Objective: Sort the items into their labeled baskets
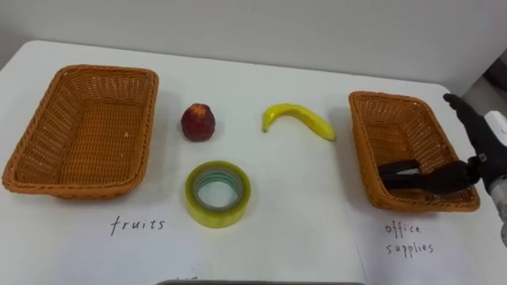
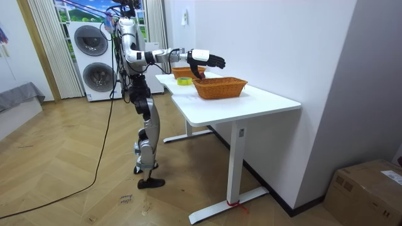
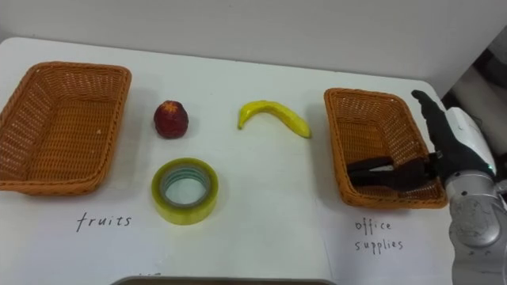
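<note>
A black stapler lies in the near part of the right wicker basket, at the table's right end. My right hand comes in from the right and is open at its right end, while the fingers point away from me. Between the two baskets, a dark red fruit and a yellow banana lie on the white table. A roll of yellow tape lies nearer to me. The left wicker basket holds nothing.
The white table has handwritten labels in front of each basket. I stand at its long side; in the room view my right hand reaches over the nearer basket. A wall runs behind the table.
</note>
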Controlling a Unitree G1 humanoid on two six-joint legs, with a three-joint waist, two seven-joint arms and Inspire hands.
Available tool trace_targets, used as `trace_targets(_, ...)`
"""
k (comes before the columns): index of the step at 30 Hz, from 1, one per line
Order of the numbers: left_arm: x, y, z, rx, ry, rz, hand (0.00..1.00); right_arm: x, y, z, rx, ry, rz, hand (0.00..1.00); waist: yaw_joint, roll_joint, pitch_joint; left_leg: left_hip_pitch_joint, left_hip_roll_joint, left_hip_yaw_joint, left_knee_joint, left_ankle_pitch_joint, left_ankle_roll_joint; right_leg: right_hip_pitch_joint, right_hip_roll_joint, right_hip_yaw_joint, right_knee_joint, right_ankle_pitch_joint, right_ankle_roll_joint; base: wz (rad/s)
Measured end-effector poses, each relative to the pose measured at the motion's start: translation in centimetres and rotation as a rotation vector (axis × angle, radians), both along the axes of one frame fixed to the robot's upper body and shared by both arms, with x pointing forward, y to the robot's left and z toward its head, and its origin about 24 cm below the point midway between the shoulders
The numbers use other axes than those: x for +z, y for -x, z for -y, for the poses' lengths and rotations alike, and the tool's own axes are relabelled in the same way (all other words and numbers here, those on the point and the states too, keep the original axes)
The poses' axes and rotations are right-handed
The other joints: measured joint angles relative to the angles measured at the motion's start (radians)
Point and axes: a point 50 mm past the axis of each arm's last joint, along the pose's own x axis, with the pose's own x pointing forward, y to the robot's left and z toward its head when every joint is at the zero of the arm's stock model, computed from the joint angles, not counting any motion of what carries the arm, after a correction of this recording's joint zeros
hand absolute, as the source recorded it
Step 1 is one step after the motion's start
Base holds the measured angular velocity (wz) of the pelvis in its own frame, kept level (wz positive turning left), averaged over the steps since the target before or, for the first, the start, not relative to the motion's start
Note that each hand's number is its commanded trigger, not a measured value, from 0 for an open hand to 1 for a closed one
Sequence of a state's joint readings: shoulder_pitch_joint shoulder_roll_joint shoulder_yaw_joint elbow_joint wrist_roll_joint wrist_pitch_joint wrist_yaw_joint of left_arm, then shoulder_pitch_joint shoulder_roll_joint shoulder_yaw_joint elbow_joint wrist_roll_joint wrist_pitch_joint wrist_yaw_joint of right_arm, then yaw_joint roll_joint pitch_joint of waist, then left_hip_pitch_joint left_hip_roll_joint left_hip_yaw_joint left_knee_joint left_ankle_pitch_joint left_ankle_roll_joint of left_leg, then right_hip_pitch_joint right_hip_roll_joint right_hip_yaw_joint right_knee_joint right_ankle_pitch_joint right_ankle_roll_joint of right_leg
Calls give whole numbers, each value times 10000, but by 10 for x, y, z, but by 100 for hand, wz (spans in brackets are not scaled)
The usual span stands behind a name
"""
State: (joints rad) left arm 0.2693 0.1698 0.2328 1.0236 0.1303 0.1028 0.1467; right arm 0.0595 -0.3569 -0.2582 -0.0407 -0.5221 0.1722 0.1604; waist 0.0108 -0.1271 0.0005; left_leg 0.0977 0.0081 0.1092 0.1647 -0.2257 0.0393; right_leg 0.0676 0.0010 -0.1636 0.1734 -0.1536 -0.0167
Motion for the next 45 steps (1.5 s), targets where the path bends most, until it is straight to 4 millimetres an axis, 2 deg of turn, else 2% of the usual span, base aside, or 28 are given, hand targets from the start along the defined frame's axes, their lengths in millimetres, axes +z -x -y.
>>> trace_targets(7,-2,8,1,59,44,-356,0,10,-2,-2,-105,191,776,0,40,19,-6,31,-1,17,11,2,0,7,8,14,3,1,-1,0)
trace_targets(13,-2,9,1,50,29,-390,0,38,-12,-11,83,245,2260,0,110,91,-2,42,0,21,-5,4,-1,17,6,-7,5,1,-2,0)
trace_targets(18,-1,7,0,2,15,-339,0,55,-14,-19,450,-693,3322,0,230,77,1,14,-3,13,-6,4,0,5,3,29,7,2,-1,0)
trace_targets(24,-1,5,1,-106,5,-327,0,67,-14,-27,923,-1838,4012,0,211,79,-2,-9,0,-46,-10,2,-1,6,3,-32,2,2,-1,1)
trace_targets(31,-3,6,5,-433,120,-497,0,66,-15,-30,1100,-2361,4086,0,253,110,-1,-53,-13,-101,23,1,2,9,-16,-91,2,3,1,1)
trace_targets(37,-5,5,11,-470,297,-736,0,66,-28,-59,2251,-2664,3872,0,348,325,-28,-59,-10,-103,38,6,-4,1,-13,-157,3,5,-2,0)
trace_targets(39,-6,1,13,-729,339,-713,0,69,-33,-69,2683,-2712,3917,0,513,383,-29,-62,-11,-125,38,8,-6,6,-14,-180,12,4,-2,2)
trace_targets(45,-8,0,19,-1166,507,-861,0,75,-40,-84,3252,-2818,4078,0,770,359,-44,-159,-26,-329,77,10,-7,37,-45,-447,-28,4,-1,12)
